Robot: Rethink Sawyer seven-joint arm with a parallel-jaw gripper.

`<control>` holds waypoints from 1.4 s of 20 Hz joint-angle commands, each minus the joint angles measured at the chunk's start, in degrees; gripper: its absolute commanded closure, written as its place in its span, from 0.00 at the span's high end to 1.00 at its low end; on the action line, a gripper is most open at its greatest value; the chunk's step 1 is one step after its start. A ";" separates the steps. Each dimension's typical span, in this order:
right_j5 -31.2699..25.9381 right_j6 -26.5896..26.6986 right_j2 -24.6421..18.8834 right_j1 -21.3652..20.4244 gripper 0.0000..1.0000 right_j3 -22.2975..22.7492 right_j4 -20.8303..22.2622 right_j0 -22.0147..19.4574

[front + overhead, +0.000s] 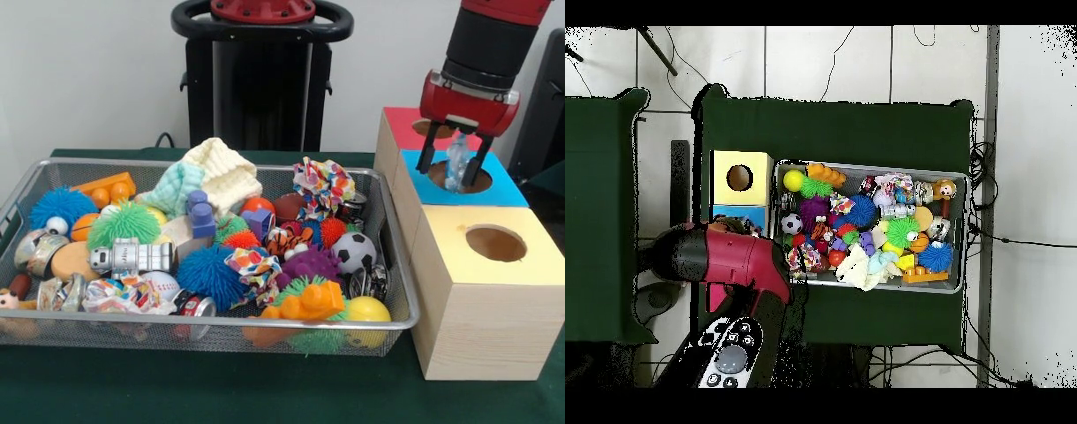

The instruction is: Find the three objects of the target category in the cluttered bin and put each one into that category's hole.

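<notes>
My gripper (453, 168) hangs over the round hole of the blue-topped box (512, 187). Its fingers are spread open. A crumpled clear plastic bottle (457, 157) stands upright between them, with a gap on the left side only, and its lower end is at the hole's mouth. The wire bin (265, 323) to the left is heaped with toys: spiky balls, a soccer ball (355, 251), crushed cans (196, 306), a knitted cloth (221, 172). In the overhead view the red arm (735, 262) covers the blue box and hides the gripper.
Three wooden boxes stand in a row right of the bin: a red-topped one (402, 124) at the back, the blue one, and a yellow-topped one (490, 265) with its own hole (495, 242) in front. Green cloth covers the table (177, 389).
</notes>
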State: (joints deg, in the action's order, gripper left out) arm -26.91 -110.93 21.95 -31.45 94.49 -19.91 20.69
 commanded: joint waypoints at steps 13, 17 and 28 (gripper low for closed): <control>-0.64 -11.68 -6.16 0.74 1.00 5.19 -1.95 -1.34; -2.82 -11.37 -6.27 -0.38 1.00 4.25 -2.25 -1.63; -10.22 -8.18 -8.08 -7.71 1.00 0.21 -3.10 -6.24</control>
State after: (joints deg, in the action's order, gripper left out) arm -28.39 -110.93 20.75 -35.87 94.90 -20.18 17.99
